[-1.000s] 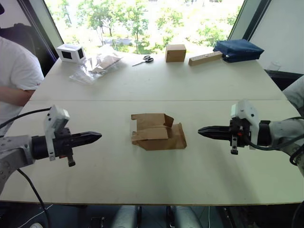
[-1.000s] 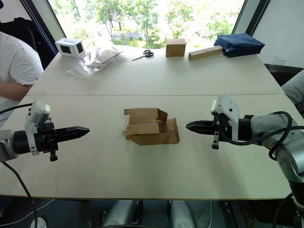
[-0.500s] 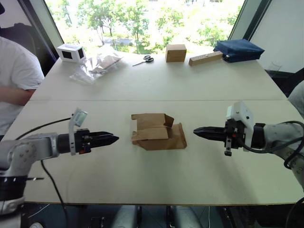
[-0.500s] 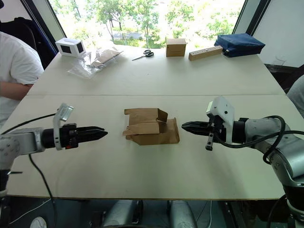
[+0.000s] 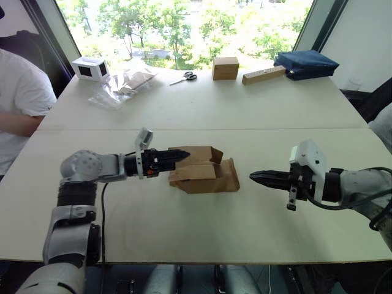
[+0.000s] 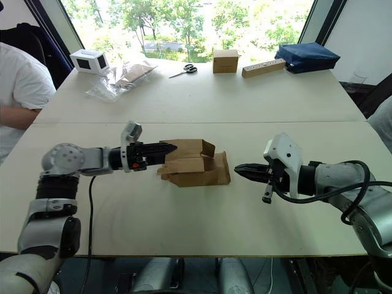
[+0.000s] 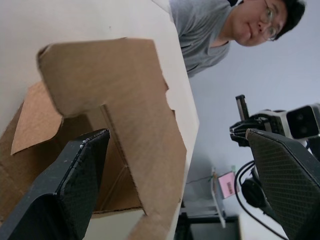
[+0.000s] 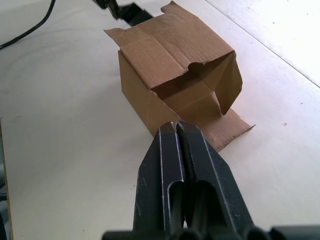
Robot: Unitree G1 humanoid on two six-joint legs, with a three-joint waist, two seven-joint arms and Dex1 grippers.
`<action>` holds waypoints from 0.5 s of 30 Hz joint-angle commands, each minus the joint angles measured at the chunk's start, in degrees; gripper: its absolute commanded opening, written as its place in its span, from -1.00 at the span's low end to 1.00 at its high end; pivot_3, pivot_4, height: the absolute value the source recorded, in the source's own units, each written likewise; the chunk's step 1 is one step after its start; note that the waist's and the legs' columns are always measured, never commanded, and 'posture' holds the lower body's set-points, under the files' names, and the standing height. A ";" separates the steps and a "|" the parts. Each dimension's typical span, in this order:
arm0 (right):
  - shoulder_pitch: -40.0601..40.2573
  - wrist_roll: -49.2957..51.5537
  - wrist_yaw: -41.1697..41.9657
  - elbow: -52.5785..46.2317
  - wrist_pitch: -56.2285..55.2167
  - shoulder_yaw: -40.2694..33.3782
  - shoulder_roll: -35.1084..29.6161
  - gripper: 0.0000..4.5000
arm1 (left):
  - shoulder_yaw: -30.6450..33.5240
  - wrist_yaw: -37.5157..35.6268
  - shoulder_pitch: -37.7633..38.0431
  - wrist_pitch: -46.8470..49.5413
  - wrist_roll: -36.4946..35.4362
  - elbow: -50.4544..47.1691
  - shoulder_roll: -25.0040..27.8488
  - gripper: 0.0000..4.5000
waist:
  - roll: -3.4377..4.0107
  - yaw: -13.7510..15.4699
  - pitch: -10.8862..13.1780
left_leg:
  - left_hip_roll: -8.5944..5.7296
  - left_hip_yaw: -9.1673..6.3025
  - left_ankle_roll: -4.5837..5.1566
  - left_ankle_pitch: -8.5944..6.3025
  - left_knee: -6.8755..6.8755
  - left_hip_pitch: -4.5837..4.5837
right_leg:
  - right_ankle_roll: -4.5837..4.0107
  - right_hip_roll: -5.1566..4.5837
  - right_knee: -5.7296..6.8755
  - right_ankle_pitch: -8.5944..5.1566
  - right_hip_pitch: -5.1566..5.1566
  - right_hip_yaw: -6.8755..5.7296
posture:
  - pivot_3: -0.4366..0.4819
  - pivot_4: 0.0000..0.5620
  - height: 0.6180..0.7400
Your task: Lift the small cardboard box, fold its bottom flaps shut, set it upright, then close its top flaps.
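- The small cardboard box point(image 5: 204, 172) is lying on its side at the middle of the table point(image 5: 202, 110), flaps hanging open.
- The left gripper point(image 5: 179, 157) is reaching in at the box's left flaps, jaws spread wide apart.
- The right gripper point(image 6: 240, 169) is hovering just right of the box, apart from it, jaws pressed together and empty.

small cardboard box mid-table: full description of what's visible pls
The small cardboard box is plain brown corrugated cardboard, unprinted. It lies on its side near the middle of the white table, flaps open at both ends, one flap flat on the tabletop toward the right gripper. The left gripper, open, is at its left-end flaps, one flap between the fingers in the left wrist view. The right gripper, shut, points at its open right end without touching.
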 commanded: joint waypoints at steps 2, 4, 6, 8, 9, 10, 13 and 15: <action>0.71 1.77 -2.43 -3.17 0.49 -2.78 0.85 -1.00 | -1.66 -2.76 -3.92 -3.01 3.07 2.54 -2.71 0.89 | -0.02 -0.09 0.00 | -0.01 0.00 -0.12 0.07 0.00 -0.02 | 0.00 -0.01 -0.01 0.00 0.00 0.00 | -0.05 -0.47 1.00; 0.91 1.98 -3.05 -3.44 0.65 -2.83 0.98 -1.00 | -1.72 -3.40 -4.63 -3.32 3.85 3.46 -3.50 0.65 | -0.01 -0.18 0.00 | -0.01 0.01 -0.24 0.14 0.00 -0.02 | 0.00 -0.01 -0.02 0.00 -0.01 0.01 | -0.05 -0.47 1.00; 1.19 2.31 -3.42 -3.70 0.71 -2.99 0.93 -1.00 | -1.81 -4.04 -4.85 -3.33 4.47 3.53 -3.82 0.28 | -0.01 -0.34 0.00 | -0.01 0.01 -0.24 0.14 -0.01 -0.01 | 0.00 0.00 -0.01 0.00 -0.02 0.01 | -0.05 -0.47 1.00; 1.53 2.72 -4.14 -4.08 0.76 -3.16 1.14 -1.00 | -2.07 -4.71 -4.15 -2.06 4.28 1.98 -3.73 -0.11 | -0.01 -0.35 0.00 | 0.00 0.00 -0.23 0.13 -0.03 -0.01 | 0.00 0.02 0.00 0.00 -0.03 0.01 | -0.05 -0.47 1.00; 1.61 2.87 -4.41 -4.15 0.76 -3.20 1.21 -1.00 | -2.08 -4.90 -3.89 -1.58 4.21 1.43 -3.64 -0.25 | -0.01 -0.30 0.00 | 0.00 0.00 -0.23 0.13 -0.03 -0.01 | 0.00 0.02 0.00 0.00 -0.03 0.01 | -0.05 -0.47 1.00; 1.66 2.97 -4.61 -4.19 0.74 -3.20 1.24 -1.00 | -2.06 -5.05 -3.74 -1.30 4.24 1.13 -3.59 -0.45 | -0.01 -0.23 0.00 | 0.00 0.00 -0.22 0.13 -0.03 -0.01 | 0.00 0.02 0.00 0.00 -0.03 0.01 | -0.05 -0.47 1.00; 1.34 2.87 -5.10 -3.93 0.49 -2.44 1.50 -1.00 | -1.23 -5.48 -3.68 0.08 4.03 0.53 -2.93 -0.98 | -0.01 -0.17 0.00 | 0.00 0.00 -0.21 0.12 -0.02 -0.01 | 0.00 0.01 0.00 0.00 -0.03 0.01 | -0.05 -0.47 1.00; 0.22 2.23 -6.15 -3.28 -0.27 -1.66 2.57 -1.00 | -0.45 -5.68 -3.38 1.36 3.26 -0.94 -2.55 -0.98 | -0.01 -0.17 0.00 | 0.00 0.00 -0.21 0.12 -0.02 -0.01 | 0.00 0.01 0.00 0.00 -0.03 0.01 | -0.05 -0.47 1.00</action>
